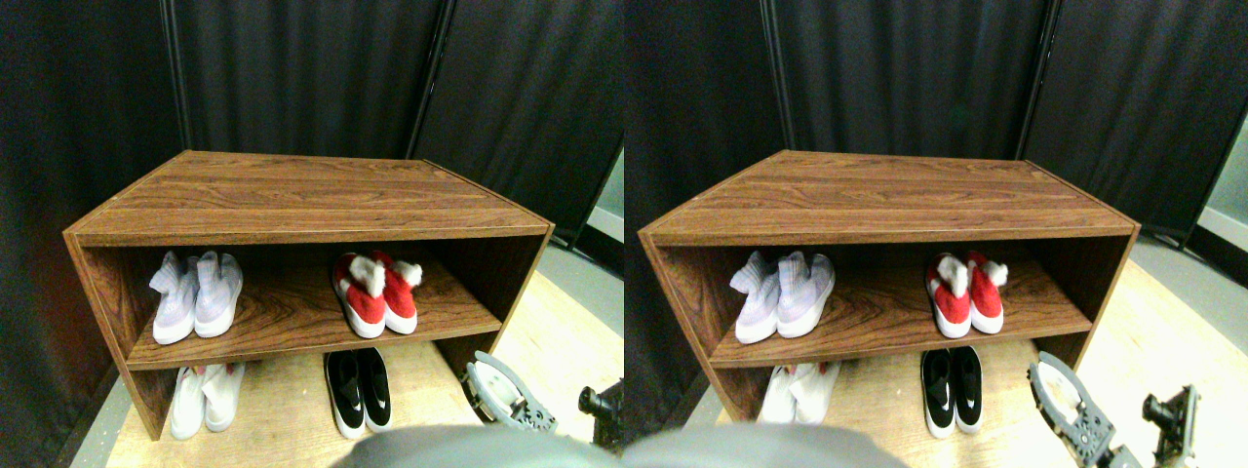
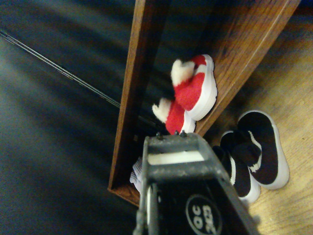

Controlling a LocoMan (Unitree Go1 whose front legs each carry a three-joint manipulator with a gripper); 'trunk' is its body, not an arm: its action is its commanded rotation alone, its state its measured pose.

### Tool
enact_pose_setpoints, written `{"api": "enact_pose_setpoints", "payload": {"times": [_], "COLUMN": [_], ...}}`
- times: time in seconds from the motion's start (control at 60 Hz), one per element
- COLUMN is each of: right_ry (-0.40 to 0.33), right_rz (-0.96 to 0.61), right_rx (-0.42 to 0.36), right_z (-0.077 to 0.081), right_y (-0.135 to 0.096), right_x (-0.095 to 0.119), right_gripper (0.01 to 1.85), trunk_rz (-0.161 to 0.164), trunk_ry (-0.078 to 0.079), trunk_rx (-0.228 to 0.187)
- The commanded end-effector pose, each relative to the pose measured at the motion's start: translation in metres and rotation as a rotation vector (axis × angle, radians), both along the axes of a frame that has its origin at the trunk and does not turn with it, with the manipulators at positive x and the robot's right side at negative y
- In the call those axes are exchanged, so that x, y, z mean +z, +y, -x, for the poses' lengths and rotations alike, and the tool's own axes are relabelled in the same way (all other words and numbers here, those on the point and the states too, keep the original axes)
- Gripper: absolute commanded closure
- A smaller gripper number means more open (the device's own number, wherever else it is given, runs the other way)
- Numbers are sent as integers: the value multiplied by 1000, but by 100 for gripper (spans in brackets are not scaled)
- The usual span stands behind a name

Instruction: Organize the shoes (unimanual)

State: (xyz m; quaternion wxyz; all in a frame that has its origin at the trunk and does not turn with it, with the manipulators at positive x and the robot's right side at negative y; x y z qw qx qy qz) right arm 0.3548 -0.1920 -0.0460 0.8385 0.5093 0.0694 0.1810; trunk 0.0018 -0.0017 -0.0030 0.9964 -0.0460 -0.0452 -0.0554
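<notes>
Nearest to us, our right claw (image 1: 507, 395) hangs low in front of the wooden shoe rack (image 1: 292, 195), off its right front corner and clear of every shoe; it carries nothing we can see, and we cannot tell whether its jaws are apart or together. We judge it is parked there because nothing is left out of line: every pair we can see is already lined up. Just beyond it, on the floor under the shelf, the black sneakers (image 1: 358, 390) with the white logo stand side by side, toes toward us, near the middle. Toward the left end of that same lower bay the white sneakers (image 1: 205, 398) stand together, partly hidden behind the shelf's front edge. Above them, the lavender sneakers (image 1: 195, 297) sit close against each other at the left end of the shelf board, and the red sneakers (image 1: 375, 292) with the white fluffy trim at its right, heels inward. Each pair is kept together, well apart from its neighbour, which reads as sorting nearly or fully done.
</notes>
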Motion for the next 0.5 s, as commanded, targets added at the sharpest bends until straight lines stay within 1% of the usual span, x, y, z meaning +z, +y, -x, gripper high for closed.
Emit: {"api": "enact_pose_setpoints", "payload": {"times": [0.017,0.083,0.117,0.217,0.317,0.5], "right_ry": [-60,-76,-72,-91,-97,-94], "right_rz": [-20,-28,-59,-56,-42,-49], "right_rx": [-34,-56,-77,-101,-107,-121], "right_z": [-15,-16,-17,-19,-21,-25], "right_y": [9,8,7,6,5,6], "right_x": [5,4,3,1,0,-3], "right_gripper": [180,180,180,180,180,180], "trunk_rz": [12,11,11,11,12,14], "trunk_ry": [-1,4,5,7,15,23], "trunk_rx": [6,5,4,1,-2,-9]}}
